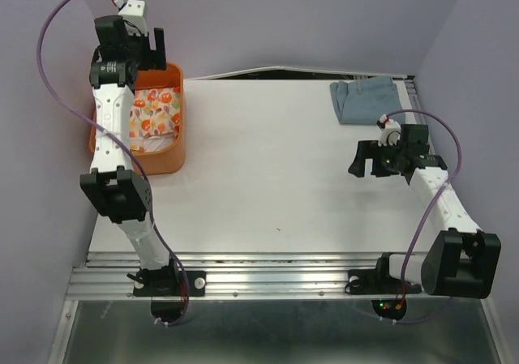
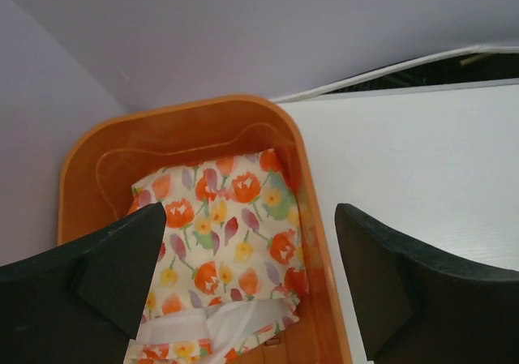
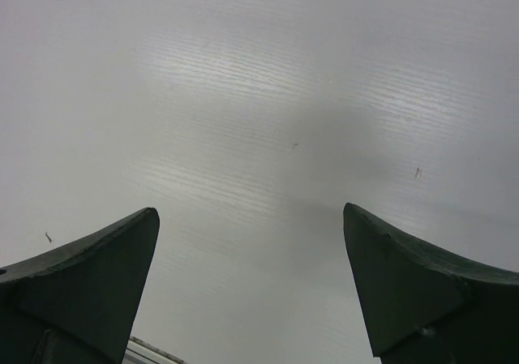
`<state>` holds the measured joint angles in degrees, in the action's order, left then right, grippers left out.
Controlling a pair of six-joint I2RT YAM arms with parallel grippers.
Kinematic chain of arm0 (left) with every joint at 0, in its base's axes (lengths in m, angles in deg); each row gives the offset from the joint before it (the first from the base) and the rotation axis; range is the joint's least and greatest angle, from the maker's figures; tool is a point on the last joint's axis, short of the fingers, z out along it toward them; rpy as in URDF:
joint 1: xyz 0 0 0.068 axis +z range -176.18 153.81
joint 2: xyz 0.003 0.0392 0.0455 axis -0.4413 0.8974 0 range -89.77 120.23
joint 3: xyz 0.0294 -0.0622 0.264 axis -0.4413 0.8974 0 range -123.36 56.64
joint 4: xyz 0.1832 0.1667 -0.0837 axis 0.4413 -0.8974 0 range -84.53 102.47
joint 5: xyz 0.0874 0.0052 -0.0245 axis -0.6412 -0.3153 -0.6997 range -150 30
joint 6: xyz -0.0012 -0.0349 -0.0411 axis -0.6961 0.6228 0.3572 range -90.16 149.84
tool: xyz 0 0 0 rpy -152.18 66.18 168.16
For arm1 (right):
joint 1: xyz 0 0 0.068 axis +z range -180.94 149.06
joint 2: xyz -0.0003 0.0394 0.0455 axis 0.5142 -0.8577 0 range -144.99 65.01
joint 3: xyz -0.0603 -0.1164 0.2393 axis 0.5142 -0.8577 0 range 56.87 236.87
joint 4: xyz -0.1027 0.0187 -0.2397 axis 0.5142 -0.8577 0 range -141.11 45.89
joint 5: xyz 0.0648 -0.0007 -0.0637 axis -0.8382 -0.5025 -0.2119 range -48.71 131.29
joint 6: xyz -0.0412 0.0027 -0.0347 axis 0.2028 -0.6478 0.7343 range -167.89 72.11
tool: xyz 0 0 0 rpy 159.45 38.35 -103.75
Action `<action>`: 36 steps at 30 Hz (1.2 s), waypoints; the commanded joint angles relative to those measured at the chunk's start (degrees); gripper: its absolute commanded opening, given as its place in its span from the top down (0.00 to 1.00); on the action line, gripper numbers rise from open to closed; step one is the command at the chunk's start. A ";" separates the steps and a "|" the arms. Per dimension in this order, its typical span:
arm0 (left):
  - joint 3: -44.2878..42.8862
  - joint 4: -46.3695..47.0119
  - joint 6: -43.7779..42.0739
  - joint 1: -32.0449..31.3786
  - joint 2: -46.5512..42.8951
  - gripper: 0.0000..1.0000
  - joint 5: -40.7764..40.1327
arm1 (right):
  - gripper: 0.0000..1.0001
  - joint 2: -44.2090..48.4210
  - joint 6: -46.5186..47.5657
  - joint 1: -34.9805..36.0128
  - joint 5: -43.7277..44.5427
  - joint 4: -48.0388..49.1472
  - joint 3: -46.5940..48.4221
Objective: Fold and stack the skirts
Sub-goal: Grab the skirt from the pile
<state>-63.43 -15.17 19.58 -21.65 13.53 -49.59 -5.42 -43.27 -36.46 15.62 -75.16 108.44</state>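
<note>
A floral skirt with orange and yellow flowers lies crumpled in the orange bin at the table's left. It also shows in the left wrist view, inside the bin. My left gripper hangs open and empty above the bin's far end; in its own view the jaws stand wide apart over the skirt. A folded blue denim skirt lies at the table's far right corner. My right gripper is open and empty above bare table, near of the denim skirt; its own view holds only table.
The white table runs between the bin and the denim skirt. Purple walls close the left, back and right. A metal rail runs along the near edge by the arm bases.
</note>
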 commanded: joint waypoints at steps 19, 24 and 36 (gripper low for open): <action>5.81 -0.93 -2.66 6.54 26.15 0.02 -8.48 | 0.00 -0.14 -0.32 0.33 2.38 2.04 -1.03; 3.89 -2.15 -2.74 6.63 28.70 0.15 -8.13 | 0.00 -0.41 -0.49 0.33 2.38 1.78 -0.51; -3.67 0.65 -0.56 7.95 13.87 1.00 2.23 | 0.00 1.18 -0.84 0.33 1.94 1.96 -0.68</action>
<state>-60.61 -18.32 17.59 -14.70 41.10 -52.45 -5.92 -43.64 -36.46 17.52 -75.16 108.42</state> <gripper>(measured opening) 0.049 0.999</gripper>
